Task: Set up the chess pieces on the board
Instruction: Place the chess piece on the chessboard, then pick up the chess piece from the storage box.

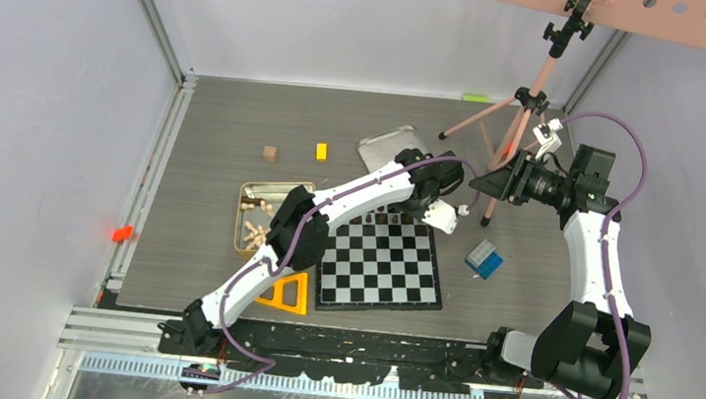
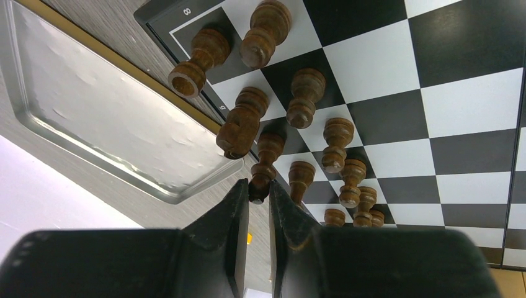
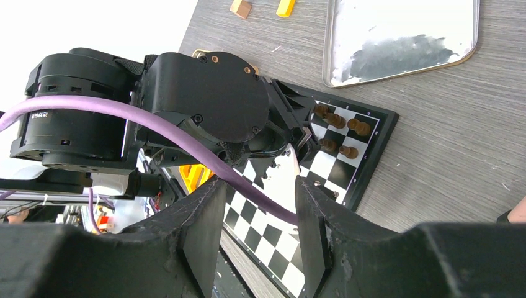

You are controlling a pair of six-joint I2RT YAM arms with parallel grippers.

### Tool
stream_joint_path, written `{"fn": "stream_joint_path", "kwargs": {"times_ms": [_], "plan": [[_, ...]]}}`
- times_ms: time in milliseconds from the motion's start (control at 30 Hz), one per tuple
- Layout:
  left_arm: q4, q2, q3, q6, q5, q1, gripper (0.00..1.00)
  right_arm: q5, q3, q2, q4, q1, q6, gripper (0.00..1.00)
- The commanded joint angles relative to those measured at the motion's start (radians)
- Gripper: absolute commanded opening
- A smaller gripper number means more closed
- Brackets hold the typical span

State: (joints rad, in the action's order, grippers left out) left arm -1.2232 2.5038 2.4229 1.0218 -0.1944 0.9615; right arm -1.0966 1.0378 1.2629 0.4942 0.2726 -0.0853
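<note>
Left gripper [image 2: 258, 192] is clamped on a dark piece [image 2: 268, 152] at the board [image 2: 397, 93] 12 o'clock edge; I'd seat it upright, release slowly.

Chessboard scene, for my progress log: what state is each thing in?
Left gripper: shut on a dark piece.
Right gripper: open, empty.
Board: unfolded, flat.
Dark pieces: standing on the board.
Pale pieces: lying in the gold tin.
Silver lid: off the tin, flat.

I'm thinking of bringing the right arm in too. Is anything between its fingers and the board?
Yes: the left arm's wrist, its fingers closed on a dark chess piece, hangs over the board directly ahead of the right fingers.
</note>
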Motion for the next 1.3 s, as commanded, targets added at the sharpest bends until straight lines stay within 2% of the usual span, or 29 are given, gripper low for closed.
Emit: {"fn": "stream_joint_path", "kwargs": {"times_ms": [0,133,433,767,900,1100,1267], "plan": [[0.012,-0.018,-0.001,-0.005,0.037,0.019,0.17,-0.006,-0.002,-0.022,-0.038,0.005,-0.007,0.5],[0.001,-0.023,-0.004,-0.006,0.029,0.017,0.23,-0.007,-0.004,-0.022,-0.041,0.007,-0.009,0.5],[0.048,-0.106,-0.012,-0.032,0.027,0.014,0.5,-0.008,-0.003,-0.021,-0.046,0.007,-0.018,0.5],[0.123,-0.327,-0.134,-0.142,0.083,-0.032,0.62,0.0,0.01,-0.047,-0.079,0.012,-0.072,0.5],[0.133,-0.449,-0.257,-0.274,0.129,-0.115,0.65,0.017,0.026,-0.054,-0.077,0.013,-0.083,0.5],[0.088,-0.667,-0.551,-0.475,0.188,-0.36,0.65,0.055,0.053,-0.053,-0.036,0.012,-0.043,0.5],[0.121,-0.849,-0.813,-0.507,0.234,-0.554,0.62,0.069,0.035,-0.043,-0.044,0.012,-0.042,0.5]]}}
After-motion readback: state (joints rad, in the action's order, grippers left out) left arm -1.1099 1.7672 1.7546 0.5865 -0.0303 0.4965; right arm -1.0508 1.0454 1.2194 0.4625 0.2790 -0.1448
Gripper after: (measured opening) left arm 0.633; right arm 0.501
